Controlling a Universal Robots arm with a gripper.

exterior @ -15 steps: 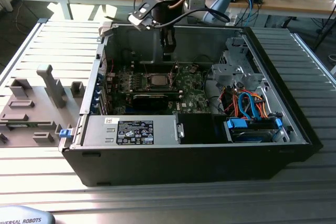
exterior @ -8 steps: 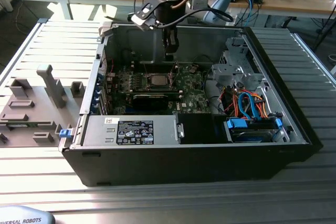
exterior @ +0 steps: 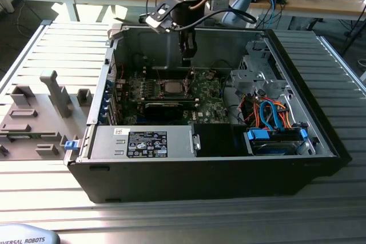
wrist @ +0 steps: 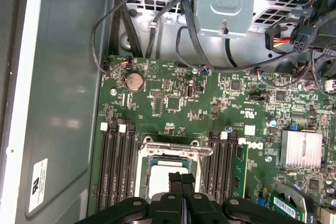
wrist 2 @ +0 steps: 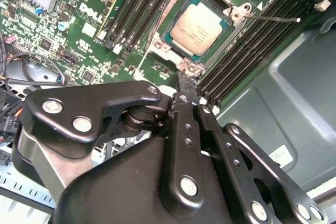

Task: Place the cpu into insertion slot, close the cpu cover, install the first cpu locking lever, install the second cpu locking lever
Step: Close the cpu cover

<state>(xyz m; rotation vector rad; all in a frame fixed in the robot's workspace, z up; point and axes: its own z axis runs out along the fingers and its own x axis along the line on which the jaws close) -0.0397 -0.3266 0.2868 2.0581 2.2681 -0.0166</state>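
cpu (wrist 2: 199, 27) seated, gripper (wrist 2: 187, 81) above (closed)

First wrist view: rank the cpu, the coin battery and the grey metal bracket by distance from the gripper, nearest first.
1. cpu, directly under the gripper.
2. coin battery, near the green board edge.
3. grey metal bracket, beyond the board.

Ribbed aluminium table (exterior: 171, 215) under open computer case (exterior: 200, 181) and grey fixture blocks (exterior: 34, 121)
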